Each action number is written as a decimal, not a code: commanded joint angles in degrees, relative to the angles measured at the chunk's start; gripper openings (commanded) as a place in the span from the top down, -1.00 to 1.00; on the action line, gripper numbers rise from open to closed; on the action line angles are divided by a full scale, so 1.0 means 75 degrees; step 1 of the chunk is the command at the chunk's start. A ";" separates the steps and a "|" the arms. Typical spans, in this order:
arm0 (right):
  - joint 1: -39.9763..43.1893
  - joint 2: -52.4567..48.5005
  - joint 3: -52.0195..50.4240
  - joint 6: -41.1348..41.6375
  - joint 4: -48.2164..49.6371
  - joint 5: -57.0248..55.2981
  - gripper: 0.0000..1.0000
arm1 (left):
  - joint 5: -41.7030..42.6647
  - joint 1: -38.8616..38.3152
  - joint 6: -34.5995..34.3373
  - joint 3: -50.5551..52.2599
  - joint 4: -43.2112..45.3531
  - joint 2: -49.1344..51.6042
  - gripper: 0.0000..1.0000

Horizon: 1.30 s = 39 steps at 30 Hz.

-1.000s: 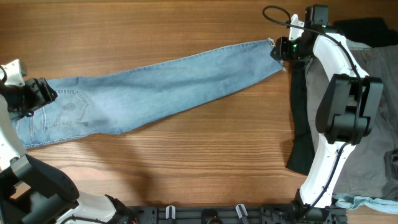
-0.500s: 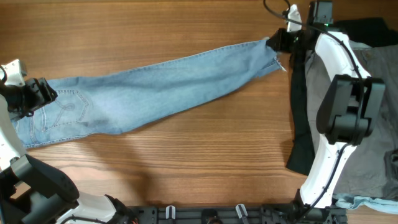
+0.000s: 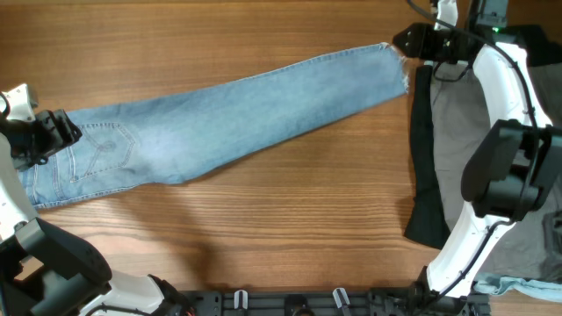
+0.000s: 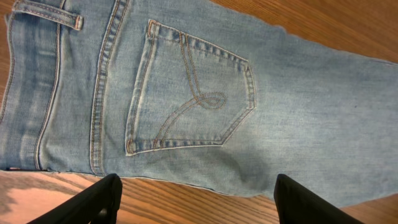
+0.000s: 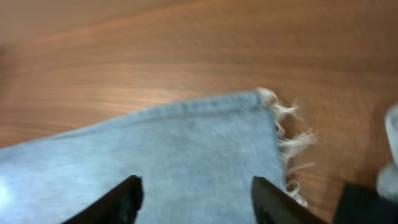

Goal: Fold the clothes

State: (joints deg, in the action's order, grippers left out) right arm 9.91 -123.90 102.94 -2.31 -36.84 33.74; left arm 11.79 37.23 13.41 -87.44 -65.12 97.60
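Light-blue jeans [image 3: 237,114] lie flat and stretched across the wooden table, waist at the left and frayed hem [image 3: 397,68] at the upper right. My left gripper [image 3: 68,133] hovers open at the waist end. In the left wrist view the stitched back pocket [image 4: 193,99] lies ahead of the left gripper [image 4: 196,205], with only wood and the jeans' edge between the fingers [image 4: 93,202]. My right gripper [image 3: 409,39] is open just beyond the hem, holding nothing. The right wrist view is blurred, with denim [image 5: 174,162] beneath the right gripper [image 5: 196,202] and the fray [image 5: 289,134] to its right.
Grey-khaki trousers [image 3: 465,114] lie at the right side under the right arm. A black garment [image 3: 425,167] runs in a strip along their left edge. More dark cloth [image 3: 527,39] sits at the top right. A bit of light-blue fabric [image 3: 518,285] shows at the bottom right.
The right gripper shut on the hem, then opened and lifted away to the upper right. The leg now lies flat, its hem a little further right. The left arm stayed put.
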 commanded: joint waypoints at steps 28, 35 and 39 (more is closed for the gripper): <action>-0.1859 -0.0309 -0.0169 0.1961 -0.0391 -0.0758 -0.26 | 0.2200 0.2165 0.1017 -0.0041 0.5068 0.2748 -0.52; -0.1900 -0.0309 -0.0172 0.2594 -0.0513 -0.0752 -0.25 | 0.3316 0.2078 0.0959 -0.0041 0.6630 0.3864 -0.41; -0.1935 -0.0309 -0.0172 0.2742 -0.0562 -0.0758 -0.25 | 0.3433 0.1853 0.0956 -0.0041 0.6697 0.4115 -0.46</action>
State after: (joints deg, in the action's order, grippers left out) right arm -4.32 -125.97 102.02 16.29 -40.93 29.02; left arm 33.58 52.86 20.27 -87.35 -14.76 126.85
